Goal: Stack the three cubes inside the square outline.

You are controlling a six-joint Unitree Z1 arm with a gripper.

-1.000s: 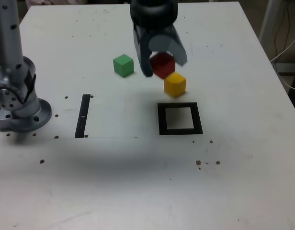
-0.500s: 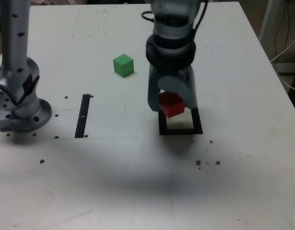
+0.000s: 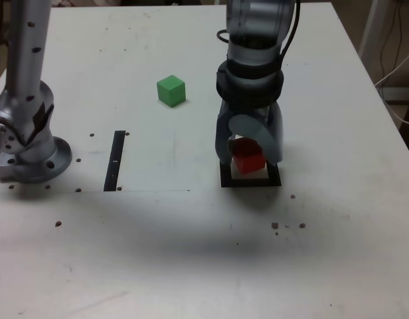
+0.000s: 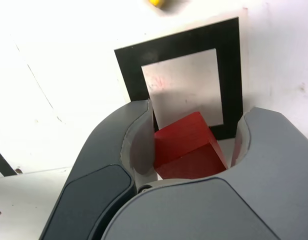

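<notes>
Red cube (image 4: 186, 145) sits tilted between the fingers of the hand (image 4: 199, 107) – clamped there – and, in the exterior view, shows against the square outline (image 4: 229, 75) on the bench (image 3: 151, 246). Yellow cube (image 4: 156, 2) lies outside the outline, only partly visible in the wrist view. Green cube (image 3: 171, 91) rests well apart, toward the exterior view's left – beyond the black strip (image 3: 115, 161).

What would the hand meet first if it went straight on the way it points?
Likely the white tabletop inside the thick black square outline, with the solid red cube between the hand's fingers touching down first; how high it hangs is unclear.
</notes>
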